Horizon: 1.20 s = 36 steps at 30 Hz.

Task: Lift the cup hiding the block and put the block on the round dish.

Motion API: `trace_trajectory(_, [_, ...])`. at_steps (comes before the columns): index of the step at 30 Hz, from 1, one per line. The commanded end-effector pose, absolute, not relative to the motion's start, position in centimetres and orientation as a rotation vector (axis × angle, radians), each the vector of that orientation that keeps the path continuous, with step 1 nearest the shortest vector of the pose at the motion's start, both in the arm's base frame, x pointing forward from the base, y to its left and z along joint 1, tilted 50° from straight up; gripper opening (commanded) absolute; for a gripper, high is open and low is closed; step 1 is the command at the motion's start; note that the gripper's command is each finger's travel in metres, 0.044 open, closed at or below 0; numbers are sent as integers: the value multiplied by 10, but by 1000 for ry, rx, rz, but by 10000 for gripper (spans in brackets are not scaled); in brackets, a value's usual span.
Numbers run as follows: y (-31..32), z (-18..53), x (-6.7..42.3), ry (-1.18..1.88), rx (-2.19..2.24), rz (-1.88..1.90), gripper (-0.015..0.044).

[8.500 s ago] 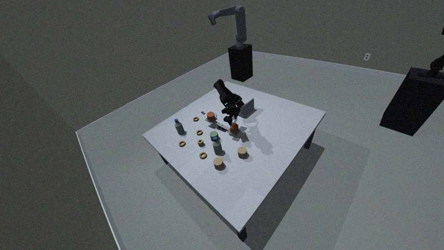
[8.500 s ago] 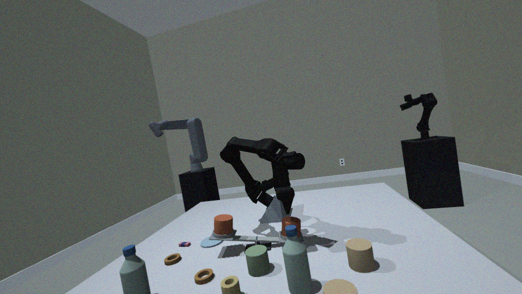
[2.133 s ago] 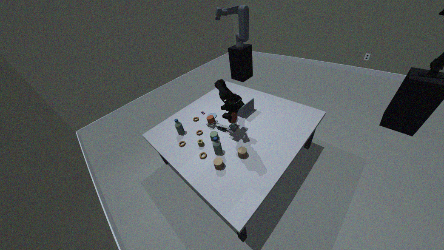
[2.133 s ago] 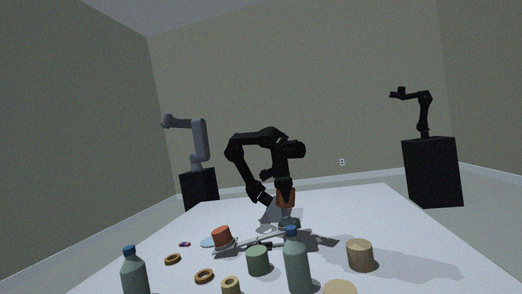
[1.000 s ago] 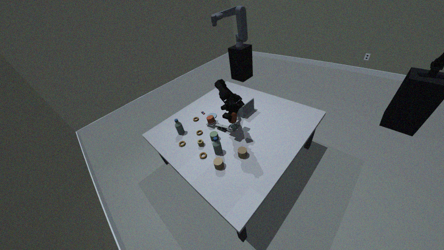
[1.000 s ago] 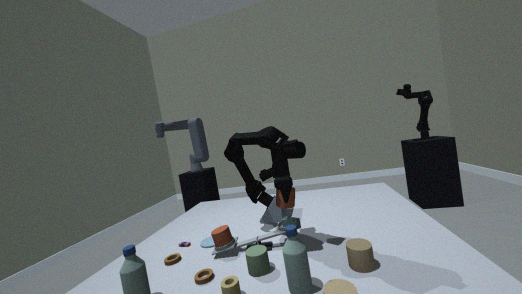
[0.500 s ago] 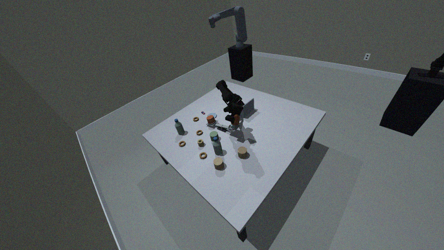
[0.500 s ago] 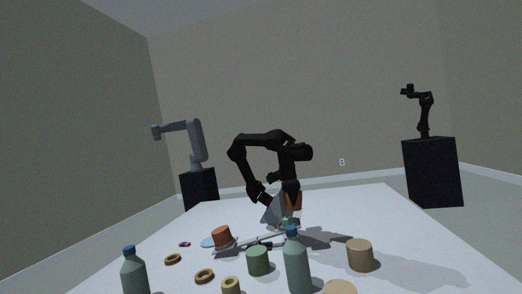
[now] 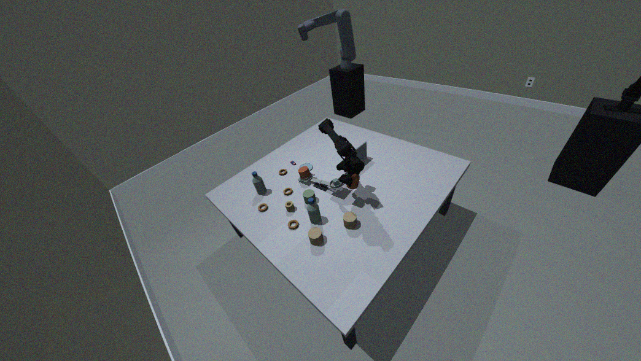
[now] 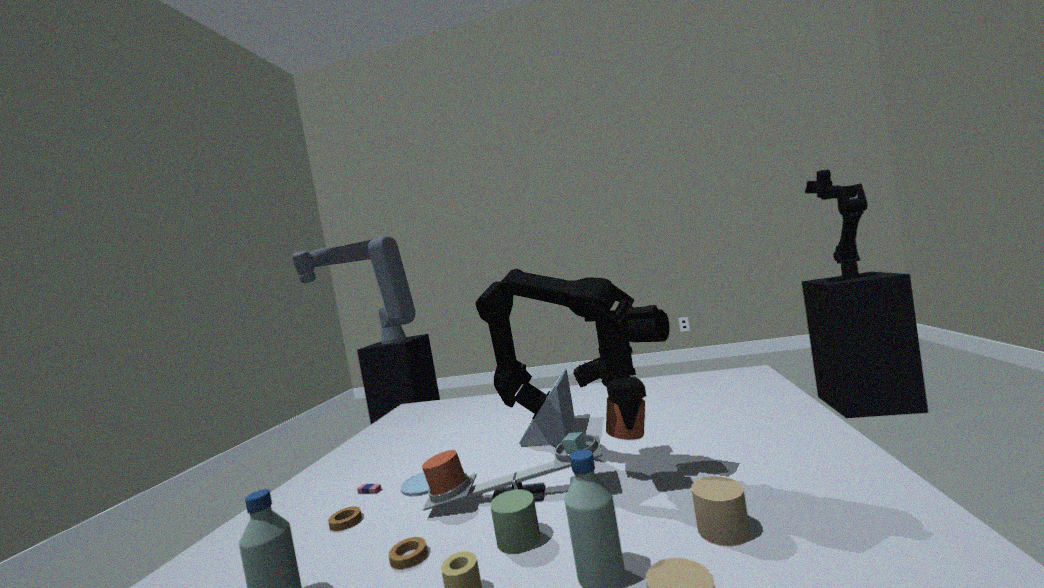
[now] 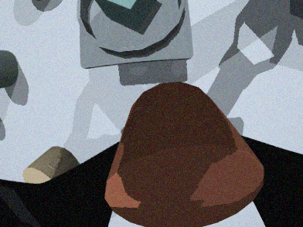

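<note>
My gripper (image 9: 349, 180) (image 10: 626, 420) (image 11: 175, 143) is shut on one orange-brown cup (image 9: 355, 181) (image 10: 613, 422) (image 11: 182, 120), held in the air to the right of the balance (image 9: 321, 182) (image 10: 536, 471) (image 11: 97, 59). The teal block (image 9: 336, 182) (image 10: 574, 440) (image 11: 129, 3) sits uncovered inside the ring on the balance's right, raised end. The wrist view shows only part of it, at the top edge. The other orange cup (image 9: 304, 172) (image 10: 443, 473) stands tilted on the lower left end. The pale blue round dish (image 9: 308, 166) (image 10: 411, 485) lies just behind that cup, partly hidden by it.
A grey wedge (image 9: 362, 151) (image 10: 549, 423) stands behind the balance's right end. In front are a green cylinder (image 9: 309, 196) (image 10: 515, 522), a bottle (image 9: 314, 214) (image 10: 595, 529) and tan cylinders (image 9: 350, 220) (image 10: 721, 511). Another bottle (image 9: 258, 184) (image 10: 268, 547) and several rings are at left.
</note>
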<state>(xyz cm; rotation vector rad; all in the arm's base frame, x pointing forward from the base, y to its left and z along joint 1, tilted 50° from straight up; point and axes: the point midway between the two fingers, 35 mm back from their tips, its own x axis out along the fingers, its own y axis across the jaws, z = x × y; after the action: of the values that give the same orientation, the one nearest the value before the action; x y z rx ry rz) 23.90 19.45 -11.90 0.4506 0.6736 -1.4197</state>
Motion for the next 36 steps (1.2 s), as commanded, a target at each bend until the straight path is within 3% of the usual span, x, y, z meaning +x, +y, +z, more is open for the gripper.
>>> trace_trajectory(1, [195,-144,226,672,459,-1419,0])
trace_trajectory(36, [149,-197,222,669,460,-1419,0])
